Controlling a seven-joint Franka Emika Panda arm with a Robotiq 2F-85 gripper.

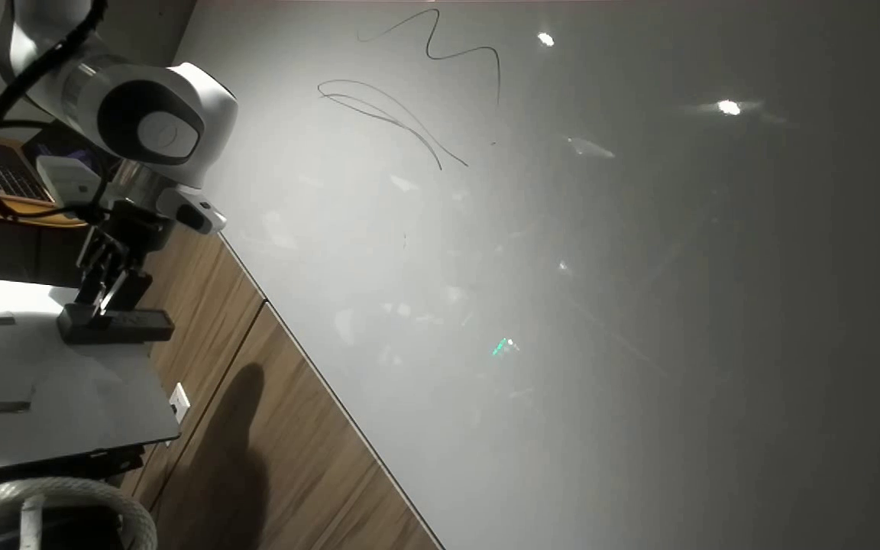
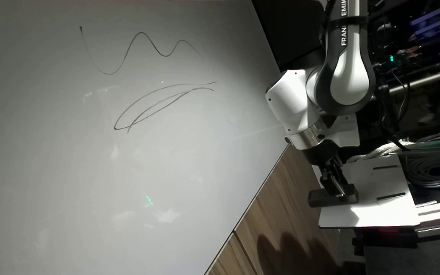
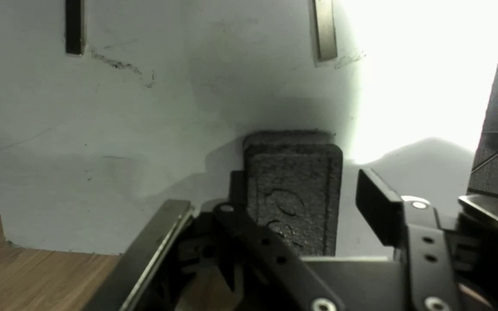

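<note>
One glossy whiteboard (image 1: 638,267) fills the background above two wooden panels (image 1: 318,451). One white tabletop (image 3: 158,125) stands before the panels. One squiggle (image 2: 141,33) and one loop (image 2: 183,94) are drawn on the whiteboard. One tool (image 3: 307,196) straddles one dark block (image 3: 292,194), fingers (image 3: 372,205) parted wider than it: one sits against or just beside it, the other off it. The block appears to overhang the tabletop edge facing the panels; two metal strips (image 3: 327,30) lie toward the opposite edge.
</note>
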